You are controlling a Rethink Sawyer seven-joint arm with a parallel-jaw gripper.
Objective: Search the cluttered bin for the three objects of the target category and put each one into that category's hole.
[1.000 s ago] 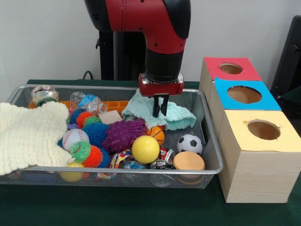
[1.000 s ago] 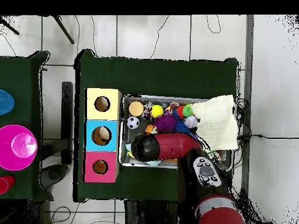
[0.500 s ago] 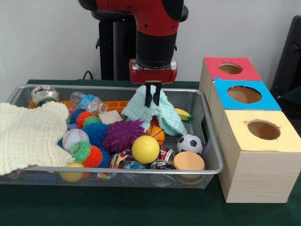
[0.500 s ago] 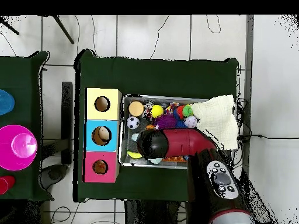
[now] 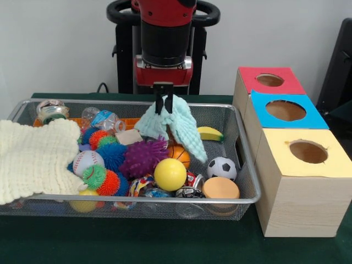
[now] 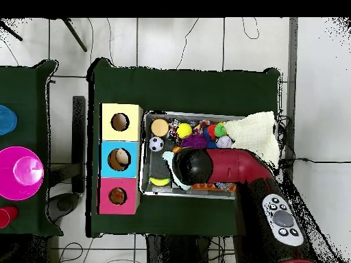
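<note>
Front view: gripper hangs over the back half of the wire bin, fingers pinched on the top of a mint-green cloth. Cloth is lifted and drapes down toward 5 o'clock, its lower tip reaching just above the soccer ball. At 3 o'clock of the cloth a banana lies against the bin's right wall. Under the hanging cloth sit a small basketball, a purple spiky ball and a yellow ball. A cream knitted cloth covers the bin's left end and spills over its rim. Three boxes stand beside the bin's right side with round holes: red-topped box, blue-topped box, yellow-topped box.

Overhead view: the arm covers the gripper and most of the mint cloth, so the grip cannot be judged here. This view also shows the banana in the bin corner at 9 o'clock of the arm, and alone shows something pale inside the blue box's hole.
</note>
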